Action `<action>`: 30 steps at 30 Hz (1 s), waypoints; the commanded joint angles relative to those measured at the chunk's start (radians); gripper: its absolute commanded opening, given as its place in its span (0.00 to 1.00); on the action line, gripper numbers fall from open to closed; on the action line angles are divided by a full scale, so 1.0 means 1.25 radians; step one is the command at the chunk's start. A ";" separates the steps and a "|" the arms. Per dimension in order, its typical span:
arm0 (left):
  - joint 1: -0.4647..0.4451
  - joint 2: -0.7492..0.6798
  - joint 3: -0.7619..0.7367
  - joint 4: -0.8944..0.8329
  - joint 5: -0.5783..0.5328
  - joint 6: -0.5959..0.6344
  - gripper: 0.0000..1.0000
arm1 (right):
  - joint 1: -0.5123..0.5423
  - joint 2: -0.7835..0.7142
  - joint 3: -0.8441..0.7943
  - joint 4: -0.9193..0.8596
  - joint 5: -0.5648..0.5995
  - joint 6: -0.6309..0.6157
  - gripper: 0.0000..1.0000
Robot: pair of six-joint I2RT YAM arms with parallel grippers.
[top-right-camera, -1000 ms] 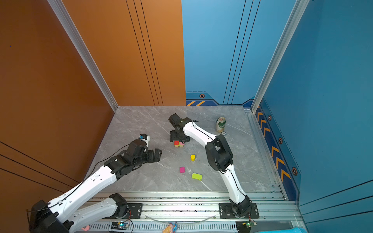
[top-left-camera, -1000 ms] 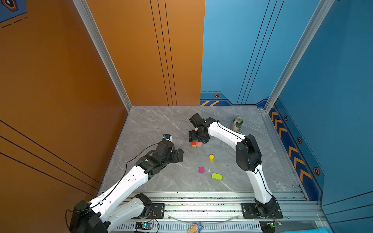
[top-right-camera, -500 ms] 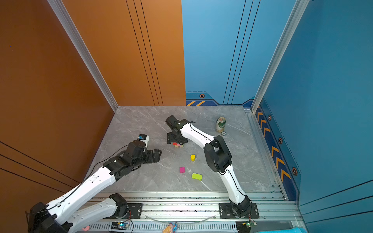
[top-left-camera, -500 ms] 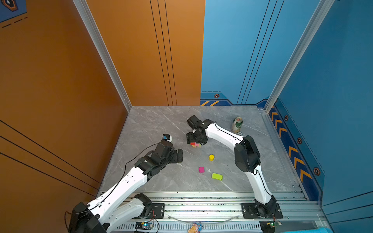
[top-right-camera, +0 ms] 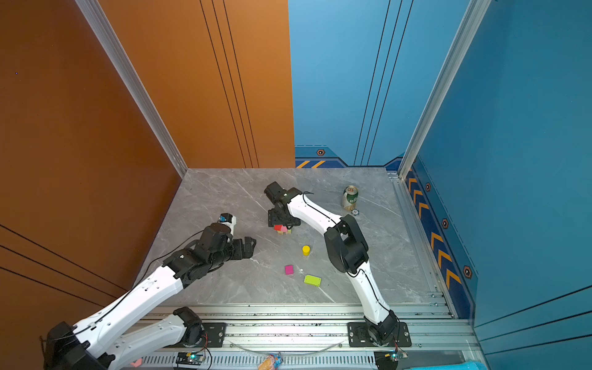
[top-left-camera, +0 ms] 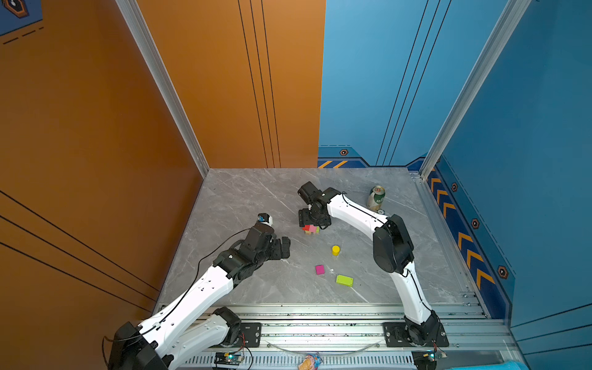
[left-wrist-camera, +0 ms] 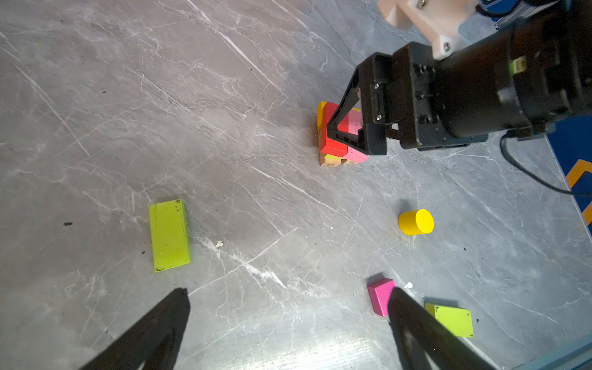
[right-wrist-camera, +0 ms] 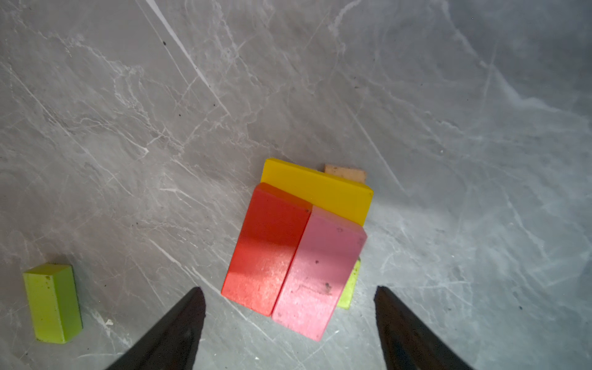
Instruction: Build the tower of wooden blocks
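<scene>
The tower (top-left-camera: 310, 228) stands partly built about mid-bench (top-left-camera: 240, 198); a red-orange rectangle (right-wrist-camera: 267, 246) and a pink rectangle (right-wrist-camera: 317, 272) lie side by side on top; beneath them show a yellow rectangle (right-wrist-camera: 320, 187), a lime-green edge (right-wrist-camera: 350, 285) and a tan bar (right-wrist-camera: 346, 173). The right gripper (top-left-camera: 312, 221) hangs over the stack; its fingers (right-wrist-camera: 179, 326) are spread wide on either side of the top pair and clamp nothing. The left gripper (top-left-camera: 285, 246) hovers left of the tower and nearer; its fingers (left-wrist-camera: 153, 326) are wide apart and empty. Loose on the bench, near and right of the tower: a yellow cylinder (top-left-camera: 335, 250); nearer, a magenta cube (top-left-camera: 319, 269); just right of it, a lime-green slab (top-left-camera: 344, 280). A second lime-green block (left-wrist-camera: 169, 235) shows only in the wrist views. A drink can (top-left-camera: 376, 198) stands far right.
</scene>
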 commanded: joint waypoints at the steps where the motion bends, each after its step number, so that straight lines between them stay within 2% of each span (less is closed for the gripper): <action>1: 0.009 -0.008 -0.008 -0.009 -0.002 -0.008 0.98 | 0.006 0.012 0.032 -0.029 0.021 0.008 0.84; 24: 0.019 0.000 -0.009 -0.002 0.005 -0.009 0.98 | -0.002 0.061 0.066 -0.065 0.034 0.008 0.85; 30: 0.022 0.000 -0.008 -0.002 0.009 -0.009 0.98 | -0.004 0.062 0.064 -0.067 0.035 0.007 0.81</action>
